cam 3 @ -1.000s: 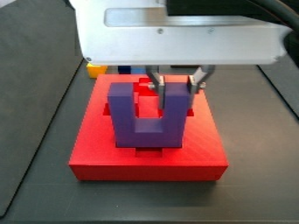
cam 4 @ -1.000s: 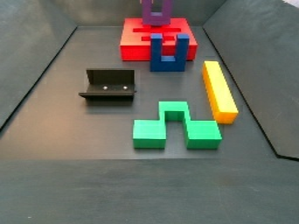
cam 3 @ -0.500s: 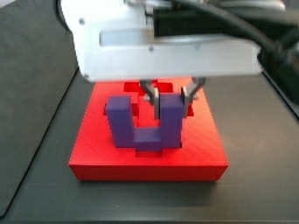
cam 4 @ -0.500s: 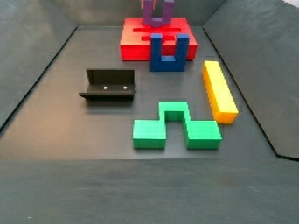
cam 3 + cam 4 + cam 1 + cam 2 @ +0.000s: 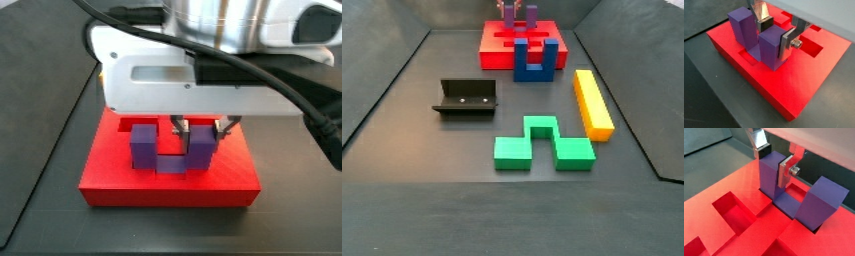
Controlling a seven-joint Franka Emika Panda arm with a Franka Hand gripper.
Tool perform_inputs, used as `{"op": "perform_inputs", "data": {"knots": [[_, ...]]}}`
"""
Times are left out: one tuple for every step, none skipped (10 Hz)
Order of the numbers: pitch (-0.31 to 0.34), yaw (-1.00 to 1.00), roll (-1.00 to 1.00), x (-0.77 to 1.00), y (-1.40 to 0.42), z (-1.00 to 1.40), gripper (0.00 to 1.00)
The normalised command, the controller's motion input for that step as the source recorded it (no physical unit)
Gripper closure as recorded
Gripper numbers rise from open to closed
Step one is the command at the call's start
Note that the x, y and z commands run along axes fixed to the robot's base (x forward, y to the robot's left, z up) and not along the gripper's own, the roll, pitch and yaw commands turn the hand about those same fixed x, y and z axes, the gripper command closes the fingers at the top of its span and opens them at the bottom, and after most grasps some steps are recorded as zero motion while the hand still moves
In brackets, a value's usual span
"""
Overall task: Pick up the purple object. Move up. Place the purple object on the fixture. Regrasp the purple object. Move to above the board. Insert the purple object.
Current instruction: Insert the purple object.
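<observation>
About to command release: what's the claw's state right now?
Claw: closed on one prong of the purple object, which sits in a recess of the board.

The purple object (image 5: 759, 37) is a plain deep violet. The board (image 5: 496, 44) under it is bright red, its recesses a shade darker. The gripper (image 5: 779, 31) above the board has silver fingers (image 5: 791, 38) with dark pads. Near the board stand a blue block (image 5: 533, 62), a yellow bar (image 5: 592, 101), a green notched block (image 5: 540, 143) and the black fixture (image 5: 465, 98), all on the dark grey desk (image 5: 436, 200).
</observation>
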Motion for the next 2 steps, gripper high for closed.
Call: {"op": "perform_inputs", "data": {"knots": [[0.196,0.00,0.11,0.38,-0.18,-0.15,1.00],[0.114,0.00,0.11,0.26,-0.27,-0.27,1.00]]}}
